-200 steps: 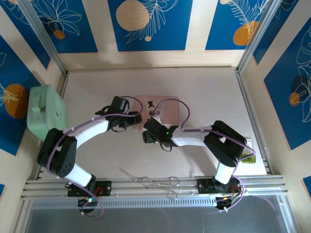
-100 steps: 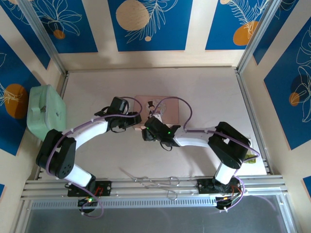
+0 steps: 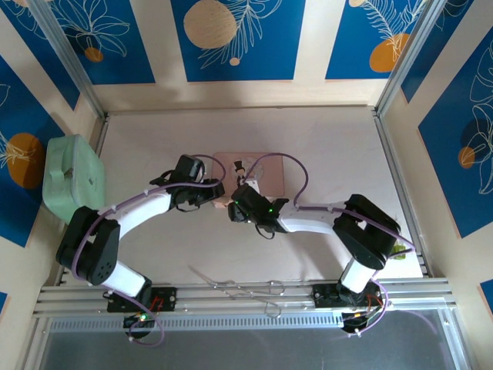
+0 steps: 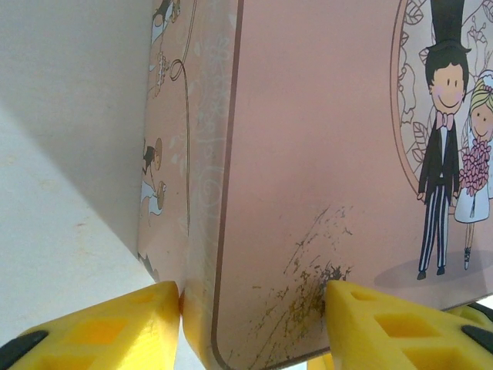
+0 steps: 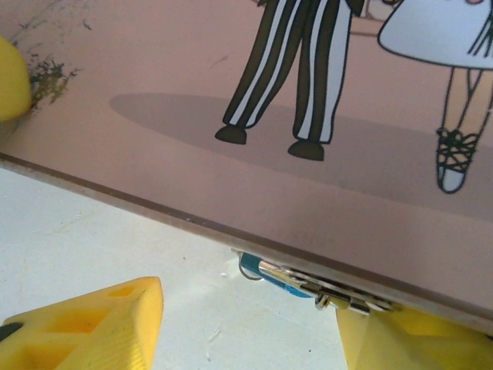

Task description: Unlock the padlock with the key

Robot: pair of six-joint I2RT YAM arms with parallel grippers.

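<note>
The pink box (image 3: 266, 171) with a bride-and-groom print lies in the middle of the table. My left gripper (image 4: 254, 308) is shut on its near left corner, one finger (image 4: 115, 327) on the side wall and the other on the scratched lid. The padlock (image 5: 281, 279), small and silvery with a blue part, hangs under the box's front edge. My right gripper (image 5: 250, 304) is open around it just above the table. The padlock sits close to the right finger (image 5: 416, 343) and far from the left one. I cannot make out the key.
A mint-green case (image 3: 71, 179) stands at the table's left edge. Thin metal pieces (image 3: 239, 287) lie by the near rail between the arm bases. A small green object (image 3: 396, 251) sits at the right edge, behind the right arm's elbow.
My right arm has crept a little forward toward the box's front edge, and its elbow has swung right. The left arm and the box have stayed in place.
</note>
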